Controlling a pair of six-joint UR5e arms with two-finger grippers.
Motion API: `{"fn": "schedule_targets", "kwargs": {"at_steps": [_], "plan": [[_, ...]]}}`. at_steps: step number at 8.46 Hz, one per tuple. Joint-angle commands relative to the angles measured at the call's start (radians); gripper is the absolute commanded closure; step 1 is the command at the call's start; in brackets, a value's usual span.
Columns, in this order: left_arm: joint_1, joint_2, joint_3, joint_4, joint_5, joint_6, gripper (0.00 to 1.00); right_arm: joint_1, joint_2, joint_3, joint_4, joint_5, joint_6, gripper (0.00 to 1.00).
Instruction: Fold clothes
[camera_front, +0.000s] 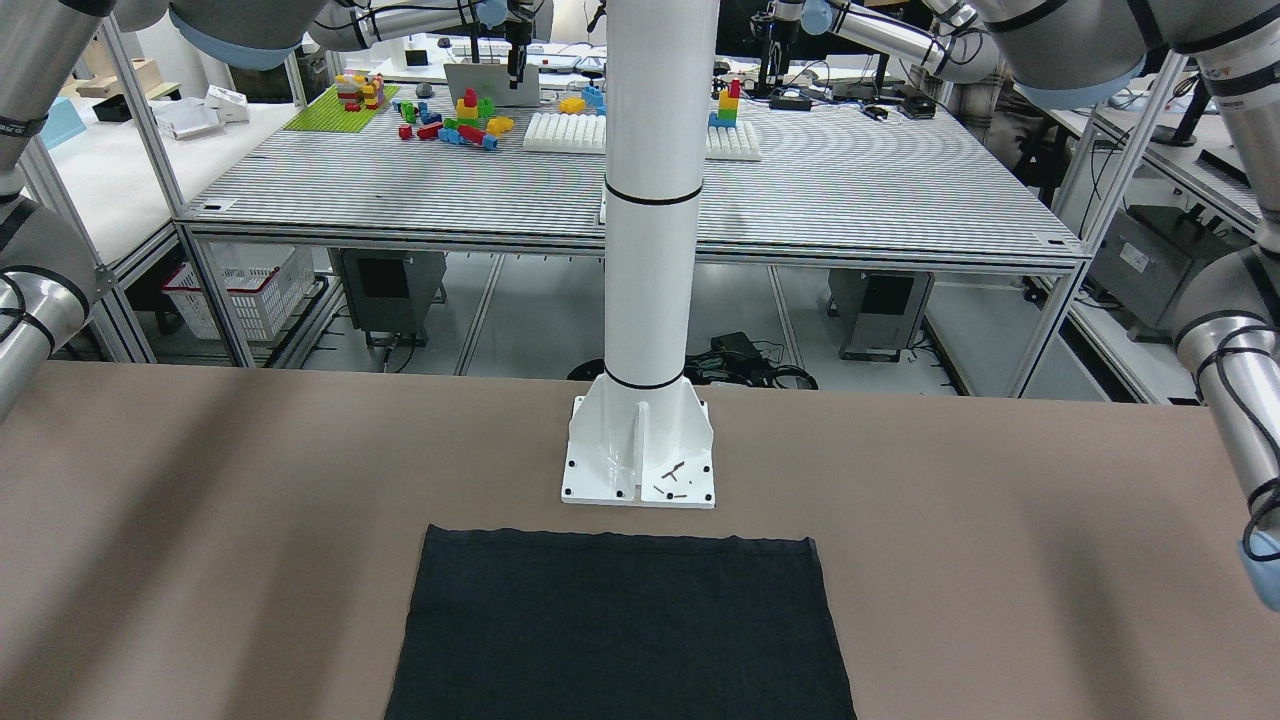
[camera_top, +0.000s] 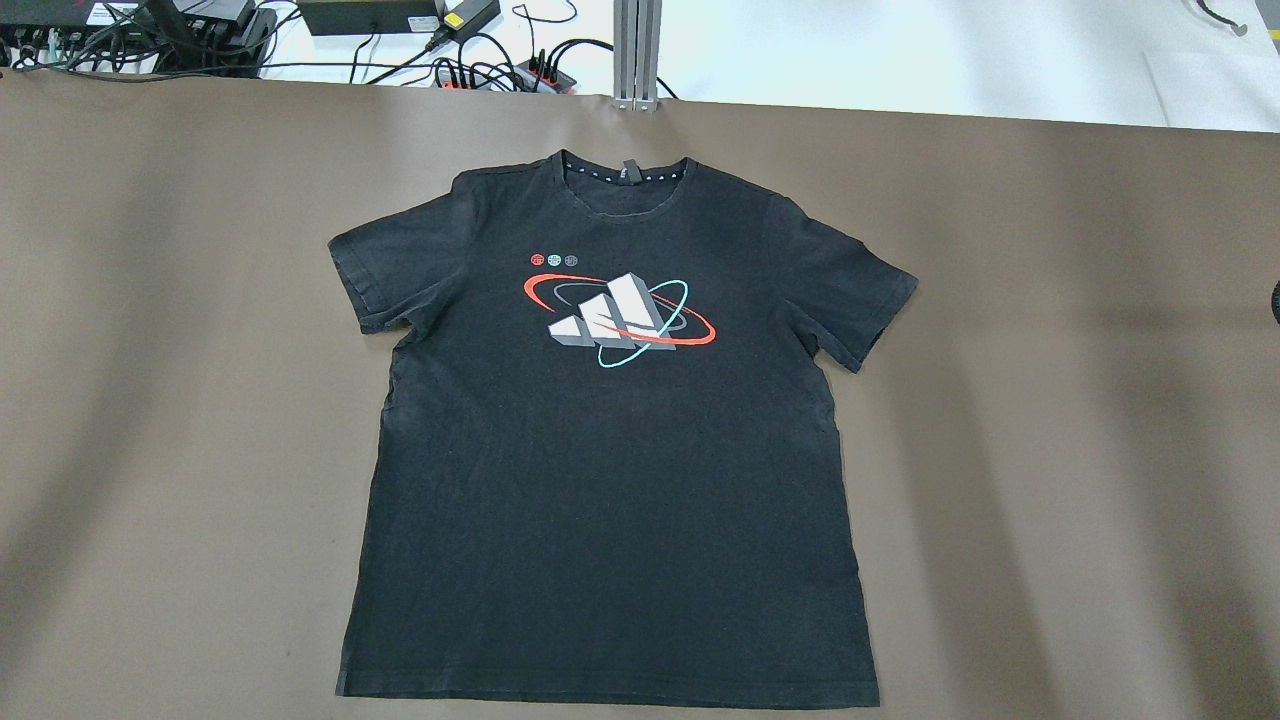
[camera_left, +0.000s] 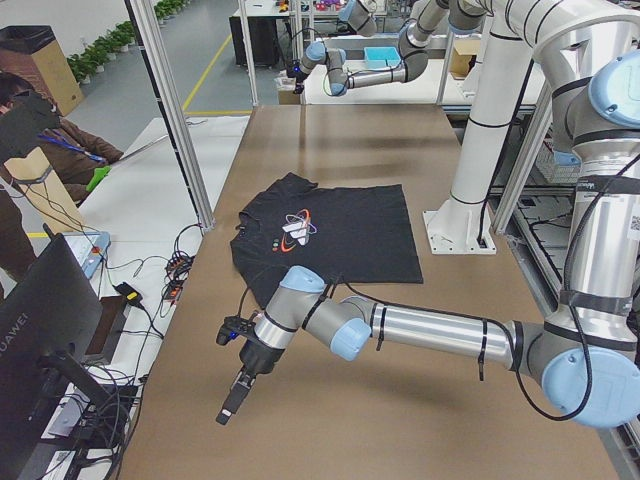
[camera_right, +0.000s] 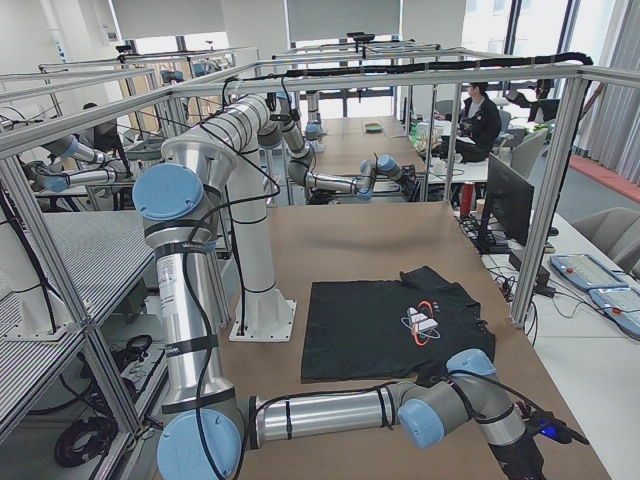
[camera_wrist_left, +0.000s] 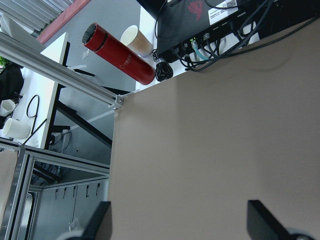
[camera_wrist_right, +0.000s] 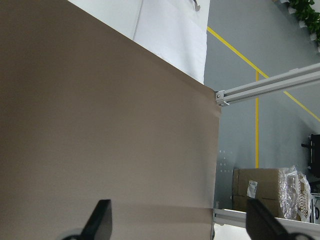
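Observation:
The clothes are one black T-shirt with a red, white and teal print on the chest. It lies flat and spread out, face up, in the middle of the brown table, collar toward the far edge. Its plain hem end shows in the front-facing view. My left gripper hangs over bare table well to the shirt's left. Its wrist view shows the gripper open and empty. My right gripper is open and empty over bare table near the right end; it also shows in the exterior right view.
The white pillar's base plate stands just behind the shirt's hem. A red bottle, a paper cup and cables lie beyond the table's far edge. A table corner with an aluminium frame is near my right gripper.

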Motion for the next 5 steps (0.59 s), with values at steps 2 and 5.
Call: {"fn": "schedule_targets", "kwargs": {"at_steps": [2,5], "plan": [[-0.002,0.002,-0.004,-0.014,-0.002,0.0,0.05,-0.001,0.004,-0.006,0.002,0.058,-0.009,0.06],[0.0,0.003,-0.012,-0.034,-0.056,0.003,0.05,-0.002,0.006,-0.001,0.007,0.091,-0.005,0.06]]}}
